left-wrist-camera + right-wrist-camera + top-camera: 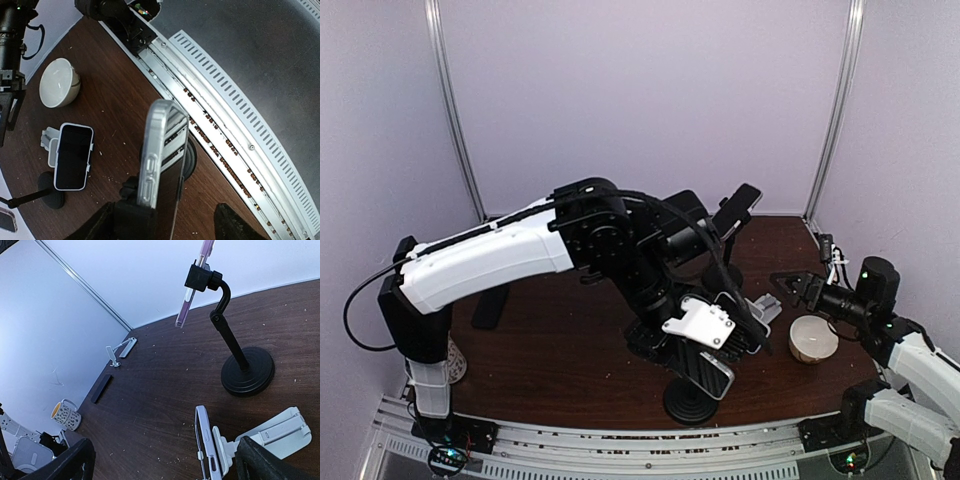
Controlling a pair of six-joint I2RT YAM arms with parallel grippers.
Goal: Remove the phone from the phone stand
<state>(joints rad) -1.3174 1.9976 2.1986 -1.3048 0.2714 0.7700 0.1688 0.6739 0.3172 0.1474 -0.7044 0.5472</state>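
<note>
My table [560, 350] is dark brown wood with tiny pale crumbs on it. A white bowl [813, 340] sits on my right side. A small white stand [280, 432] is just beside it. A black phone stand [690, 402] sits near the front edge. A tall black stand [247, 372] is farther back. A flat black bar [490, 308] and a white cup [66, 415] are on my left.

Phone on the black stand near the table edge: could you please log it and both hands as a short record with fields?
target phone: upright, edge-on, in black stand near edge of table
left hand: open, fingers either side of target phone
right hand: open, holding nothing, near bowl
other phone: on white stand
</note>
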